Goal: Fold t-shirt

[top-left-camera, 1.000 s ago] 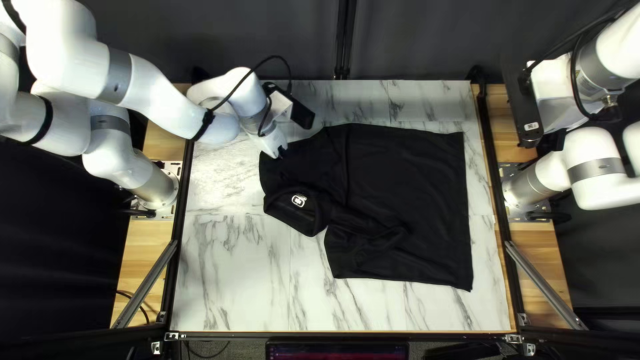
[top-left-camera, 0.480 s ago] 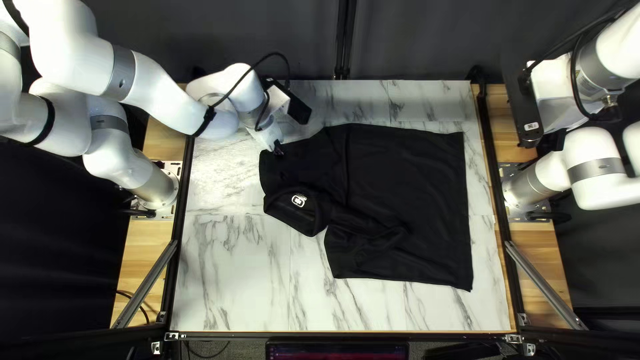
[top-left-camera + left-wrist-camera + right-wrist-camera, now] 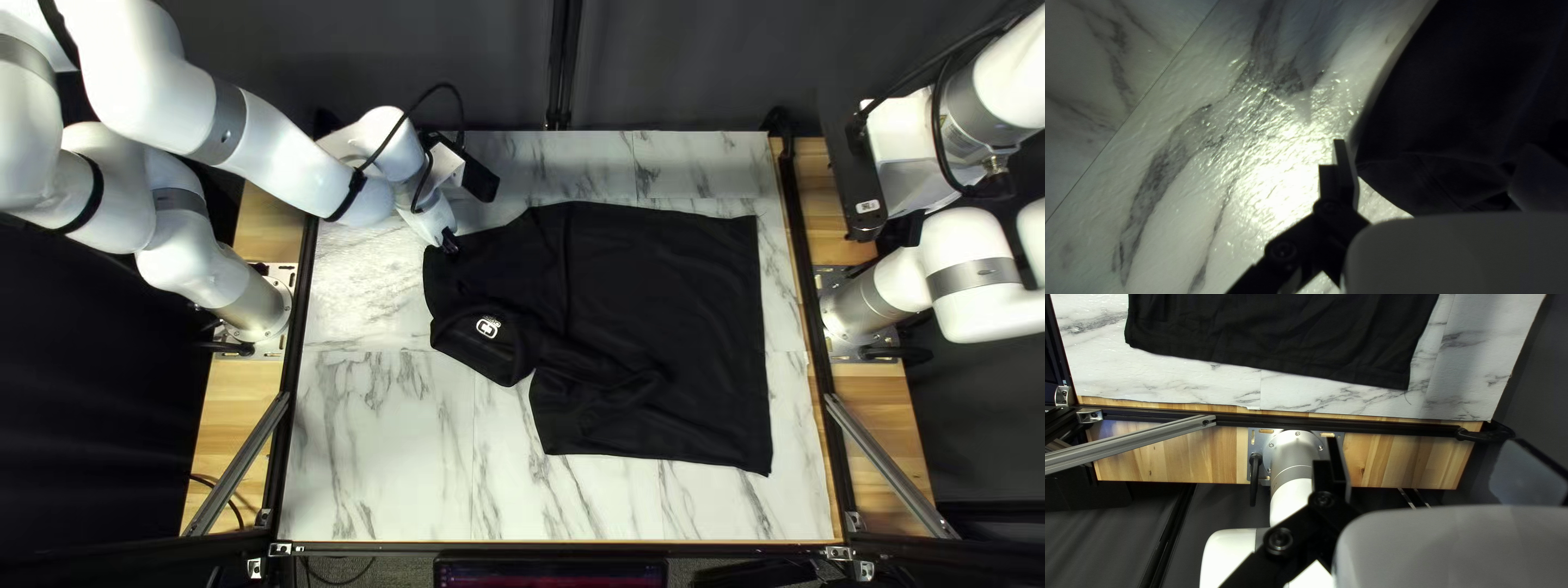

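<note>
**Left gripper set at the shirt's far left corner, right gripper held clear**

At the left of the top left view, the left arm is reached in over the marble table (image 3: pixel 384 441), and the left gripper (image 3: pixel 448 243) is lowered to the far left corner of the black t-shirt (image 3: pixel 653 327). In the left wrist view, one black finger (image 3: pixel 1345 173) is seen over the bare marble, just beside the cloth's curved edge, with dark cloth lying on its other side. The jaws are spread wide and nothing is clamped between them.

The t-shirt is laid flat on the table, right of its middle. Its left part is bunched and turned over itself, and a small white emblem (image 3: pixel 487 328) is shown there. Its right edge is kept straight and near the table's right side.

At the right, the right arm is raised beside the table. In the right wrist view, the right gripper (image 3: pixel 1431 465) is held above the arm's own base (image 3: pixel 1290 455) and the wooden border, well apart from the shirt's hem. Its jaws are likewise wide open and nothing is held
</note>
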Available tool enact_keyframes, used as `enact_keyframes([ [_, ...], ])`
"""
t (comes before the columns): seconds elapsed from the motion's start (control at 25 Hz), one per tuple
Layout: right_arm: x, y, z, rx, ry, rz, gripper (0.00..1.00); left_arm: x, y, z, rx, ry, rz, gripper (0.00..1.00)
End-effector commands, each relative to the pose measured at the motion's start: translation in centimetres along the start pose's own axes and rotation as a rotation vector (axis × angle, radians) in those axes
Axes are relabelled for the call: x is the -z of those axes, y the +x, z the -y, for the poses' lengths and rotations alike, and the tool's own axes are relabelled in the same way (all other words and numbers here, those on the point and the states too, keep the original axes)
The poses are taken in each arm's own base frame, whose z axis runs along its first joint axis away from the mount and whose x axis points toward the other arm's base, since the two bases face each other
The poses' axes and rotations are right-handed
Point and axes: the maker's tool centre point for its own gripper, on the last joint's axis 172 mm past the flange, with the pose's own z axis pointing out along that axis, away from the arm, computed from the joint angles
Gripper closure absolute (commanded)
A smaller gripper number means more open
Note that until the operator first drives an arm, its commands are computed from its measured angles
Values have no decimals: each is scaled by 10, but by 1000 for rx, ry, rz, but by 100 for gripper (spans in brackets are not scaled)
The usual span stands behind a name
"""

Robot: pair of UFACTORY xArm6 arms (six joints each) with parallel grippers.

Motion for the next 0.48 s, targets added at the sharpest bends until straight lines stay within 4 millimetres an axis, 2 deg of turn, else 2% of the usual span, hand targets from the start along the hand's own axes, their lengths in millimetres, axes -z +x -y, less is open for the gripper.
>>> enact_keyframes([
  [0.04, 0, 0, 0, 0, 0, 0, 0, -8, -5, -2, 1, -8, 4, 0],
  [0.28, 0, 0, 0, 0, 0, 0, 0, -16, -8, -7, 3, -8, 15, 0],
  [0.36, 0, 0, 0, 0, 0, 0, 0, -17, -8, -7, 5, -7, 18, 19],
  [0.4, 0, 0, 0, 0, 0, 0, 0, -17, -8, -6, 5, -6, 19, 25],
  [0.48, 0, 0, 0, 0, 0, 0, 0, -18, -9, -5, 5, -5, 22, 31],
])
